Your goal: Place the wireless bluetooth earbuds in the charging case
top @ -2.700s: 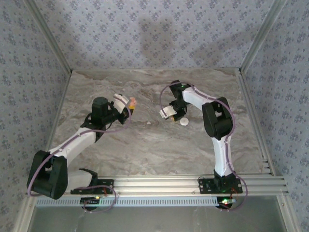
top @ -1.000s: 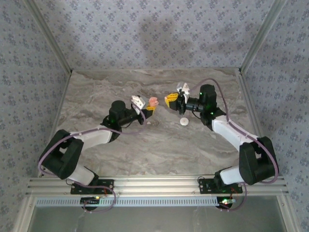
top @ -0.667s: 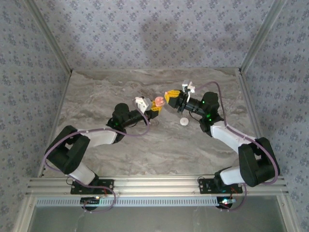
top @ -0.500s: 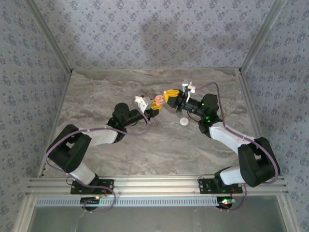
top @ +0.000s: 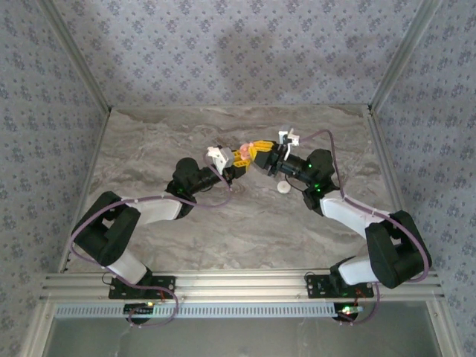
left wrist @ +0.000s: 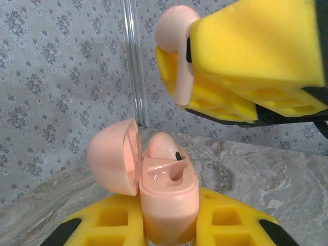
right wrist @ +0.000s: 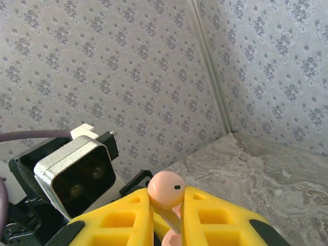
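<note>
The charging case [left wrist: 166, 200] is salmon-pink and stands upright, with my left gripper [left wrist: 169, 228] shut on its lower body. Its lid [left wrist: 114, 156] is swung open to the left. One pink earbud [left wrist: 161, 146] sits in the far slot, and the near slot [left wrist: 174, 174] is empty. My right gripper [right wrist: 169, 218] is shut on the stem of a second pink earbud [right wrist: 165, 188]. In the left wrist view this earbud [left wrist: 177, 36] hangs stem-down just above the case, apart from it. In the top view the left gripper [top: 238, 159] and the right gripper [top: 257, 153] meet above mid-table.
A small white round piece [top: 283, 188] lies on the marble table [top: 223, 223] just in front of the right gripper. Patterned walls and aluminium posts [top: 97, 89] enclose the table on three sides. The left wrist camera [right wrist: 77, 174] faces the right gripper closely.
Over the last second the two grippers closed the gap between them. The right one carried its earbud leftward until it hung over the open case.
</note>
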Tool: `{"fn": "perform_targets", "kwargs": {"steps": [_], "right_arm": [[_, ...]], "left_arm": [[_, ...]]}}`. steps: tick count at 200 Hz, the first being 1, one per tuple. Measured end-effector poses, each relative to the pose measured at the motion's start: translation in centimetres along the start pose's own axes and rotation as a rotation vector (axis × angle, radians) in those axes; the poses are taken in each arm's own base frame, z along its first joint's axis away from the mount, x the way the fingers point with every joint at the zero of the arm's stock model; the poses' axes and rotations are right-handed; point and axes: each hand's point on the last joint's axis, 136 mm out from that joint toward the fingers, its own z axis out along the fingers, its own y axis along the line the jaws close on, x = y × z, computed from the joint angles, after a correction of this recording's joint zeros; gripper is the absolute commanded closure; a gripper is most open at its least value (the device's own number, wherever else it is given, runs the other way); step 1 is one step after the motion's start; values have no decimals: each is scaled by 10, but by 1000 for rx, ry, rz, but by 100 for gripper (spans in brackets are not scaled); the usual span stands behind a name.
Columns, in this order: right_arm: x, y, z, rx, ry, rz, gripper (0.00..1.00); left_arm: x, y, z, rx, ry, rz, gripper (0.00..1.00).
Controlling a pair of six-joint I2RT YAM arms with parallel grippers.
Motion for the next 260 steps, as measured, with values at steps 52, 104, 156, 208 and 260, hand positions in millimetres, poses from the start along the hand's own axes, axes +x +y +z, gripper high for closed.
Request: {"fn": "perform_targets", "kwargs": {"steps": [52, 104, 156, 208, 260], "right_arm": [[4, 6, 2, -15, 8, 20, 82], [11, 3, 1, -3, 28, 38, 82], [15, 1, 1, 8, 42, 51, 82], [17, -2, -1, 32, 45, 56, 82], [16, -4, -6, 77, 61, 26, 82]], "left_arm": [[0, 0, 0, 0, 0, 23, 90], [-2, 0, -1, -1, 3, 55, 90], [-8, 0, -2, -4, -7, 79, 90], [-7, -1, -3, -4, 1, 89, 90], [-11, -1, -4, -3, -1, 91, 90]]}}
